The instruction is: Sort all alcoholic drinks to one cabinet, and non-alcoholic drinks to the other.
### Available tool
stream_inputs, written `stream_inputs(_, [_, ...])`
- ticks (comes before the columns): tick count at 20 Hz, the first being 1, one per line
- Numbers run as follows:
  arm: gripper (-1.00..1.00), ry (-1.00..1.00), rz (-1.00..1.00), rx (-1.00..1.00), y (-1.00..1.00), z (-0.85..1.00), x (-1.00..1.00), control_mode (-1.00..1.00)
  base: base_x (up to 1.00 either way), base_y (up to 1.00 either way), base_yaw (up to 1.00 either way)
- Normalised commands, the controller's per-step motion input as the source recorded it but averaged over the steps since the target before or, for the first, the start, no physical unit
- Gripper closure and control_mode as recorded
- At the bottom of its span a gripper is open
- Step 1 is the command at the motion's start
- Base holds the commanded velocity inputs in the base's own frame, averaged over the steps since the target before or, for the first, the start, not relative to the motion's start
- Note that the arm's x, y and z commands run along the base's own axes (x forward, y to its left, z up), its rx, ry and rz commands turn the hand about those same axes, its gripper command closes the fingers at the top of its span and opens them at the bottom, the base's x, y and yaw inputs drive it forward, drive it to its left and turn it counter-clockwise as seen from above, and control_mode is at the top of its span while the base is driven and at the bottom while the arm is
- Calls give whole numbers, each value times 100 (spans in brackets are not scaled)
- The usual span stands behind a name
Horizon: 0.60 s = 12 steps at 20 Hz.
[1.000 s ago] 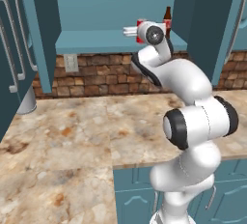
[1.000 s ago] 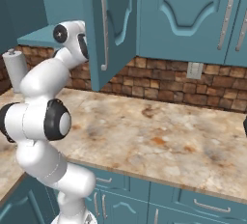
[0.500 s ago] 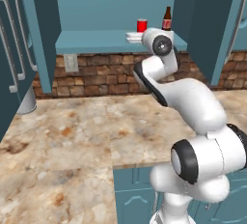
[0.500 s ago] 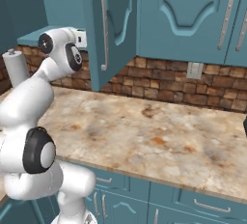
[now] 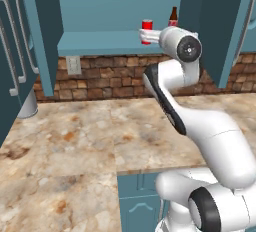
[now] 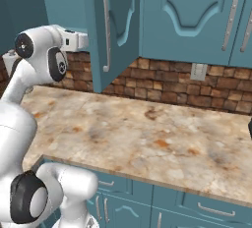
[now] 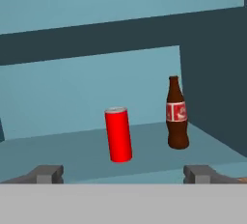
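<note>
Two non-alcoholic drinks stand upright on the open cabinet's shelf (image 5: pixel 95 43): a plain red can (image 5: pixel 147 26) (image 7: pixel 118 134) and, to its right and farther back, a dark brown cola bottle (image 5: pixel 173 15) (image 7: pixel 177 120) with a red label. My gripper (image 5: pixel 144 37) (image 7: pixel 124 174) hangs open just in front of the can at shelf height. Its fingertips (image 7: pixel 48 174) are spread wide and touch neither drink. In the right base view the hand (image 6: pixel 78 41) points in behind the open door. The alcoholic drinks are out of view.
An open cabinet door (image 6: pixel 110 25) juts out to the right of the hand, and another door (image 5: pixel 225 26) flanks the shelf. Below lie the marble counter (image 5: pixel 75 141), a brick backsplash with an outlet (image 5: pixel 73 65) and a grey cylinder (image 5: pixel 27 106) at far left.
A second ago the gripper's fingers stood around the red can at the shelf. The hand has since drawn back from it, and the can stays standing on the shelf.
</note>
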Motion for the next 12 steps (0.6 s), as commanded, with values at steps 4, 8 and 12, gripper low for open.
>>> stream_inputs(4, [-100,10,0,4,0,21,-100,-100,0,0,0])
stream_inputs(8, [-100,15,0,5,0,1,-100,-100,0,0,0])
stream_inputs(12, [-100,21,0,9,0,0,-99,-100,0,0,0])
